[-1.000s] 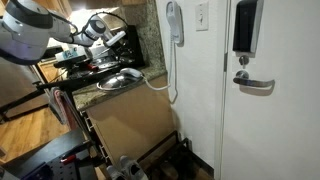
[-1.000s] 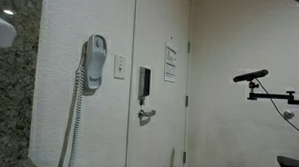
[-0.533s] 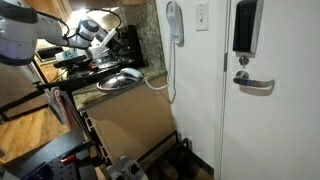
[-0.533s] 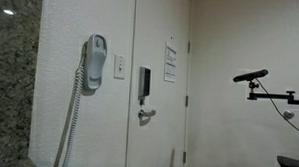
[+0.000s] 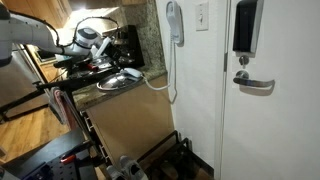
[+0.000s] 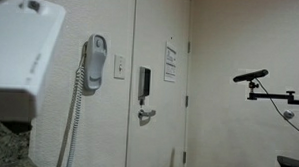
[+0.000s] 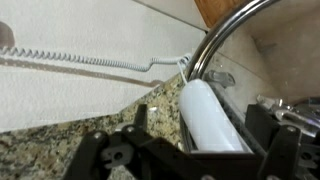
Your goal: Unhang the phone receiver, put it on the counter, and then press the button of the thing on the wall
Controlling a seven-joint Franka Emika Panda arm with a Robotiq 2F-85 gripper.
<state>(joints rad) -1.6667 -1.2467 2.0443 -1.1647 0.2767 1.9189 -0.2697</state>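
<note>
The pale phone receiver (image 7: 212, 125) lies on a metal dish on the speckled granite counter (image 7: 60, 150), its coiled cord (image 7: 90, 60) stretched along the white wall. In the wrist view my gripper (image 7: 200, 115) is open. Its dark fingers (image 7: 137, 118) stand on either side of the receiver with gaps between. In an exterior view the receiver (image 5: 124, 76) rests near the counter's edge (image 5: 100, 93), and my gripper (image 5: 88, 40) hangs above and to the left of it. The grey wall unit (image 5: 175, 22) (image 6: 94, 62) hangs on the white wall, with the cord (image 6: 74, 111) dropping from it.
The curved chrome rim of a metal dish runs by the receiver. A light switch (image 5: 202, 14) and a door with a black reader (image 5: 245, 27) and lever handle (image 5: 255, 84) stand beside the wall unit. A white robot part (image 6: 20, 54) fills an exterior view's left side.
The arm has moved sideways, with its gripper at about the same height. A large white robot part has come into the left of an exterior view. The receiver has not moved.
</note>
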